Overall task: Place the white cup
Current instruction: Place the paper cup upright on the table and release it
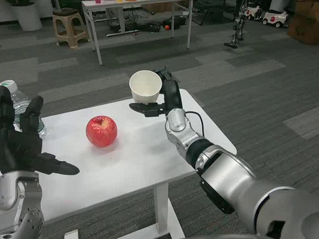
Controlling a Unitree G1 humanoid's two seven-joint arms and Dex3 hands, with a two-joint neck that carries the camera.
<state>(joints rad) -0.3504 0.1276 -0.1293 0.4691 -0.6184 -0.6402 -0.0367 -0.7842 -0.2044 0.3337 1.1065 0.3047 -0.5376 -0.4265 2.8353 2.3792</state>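
At the far left, the robot's left hand hovered over the near edge of the white surface, released, its black fingers spread and holding nothing; just behind it stood a clear plastic water bottle with a pale cap, partly hidden by the fingers; nearer the middle a round red apple rested on the surface, well apart from either hand; to the right, the right hand grasped the white paper cup by its side, tilted so its open mouth faced the camera, above the far edge of the surface. By my judgement the carrying step was in hand and the cup was not yet set down; the next move called for turning the cup upright, lowering it onto bare surface clear of the apple, then loosening the fingers.
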